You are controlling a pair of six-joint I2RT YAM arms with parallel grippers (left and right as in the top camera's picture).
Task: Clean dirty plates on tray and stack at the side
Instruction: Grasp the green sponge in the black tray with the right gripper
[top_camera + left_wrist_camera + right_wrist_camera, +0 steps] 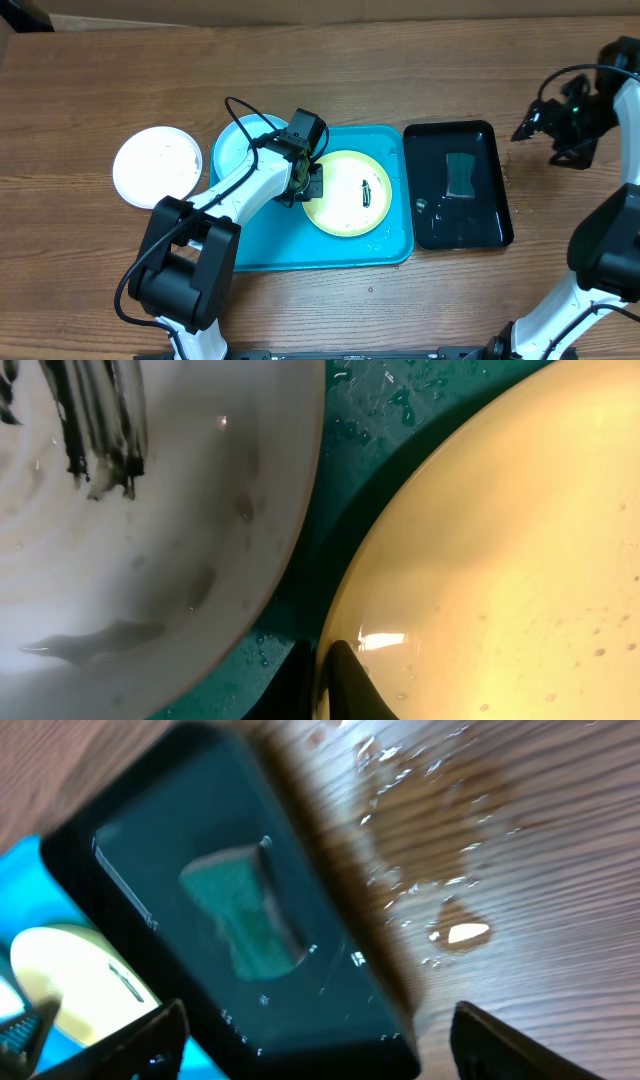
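The turquoise tray (330,255) holds the yellow-green plate (345,215), which has a dark smear, and the light blue plate (240,145), partly under my left arm. The white plate (155,167) lies on the table left of the tray. My left gripper (312,187) is shut on the left rim of the yellow-green plate (500,560). In the left wrist view its fingers (325,680) pinch that rim, and the light blue plate (150,540) beside it shows dark smears. My right gripper (560,130) is open and empty, raised at the far right (320,1055).
A narrow black tray (485,225) with a green sponge (461,175) stands right of the turquoise tray; both show in the right wrist view, tray (330,990) and sponge (240,910). Water drops and a puddle (450,930) lie on the wooden table beside it.
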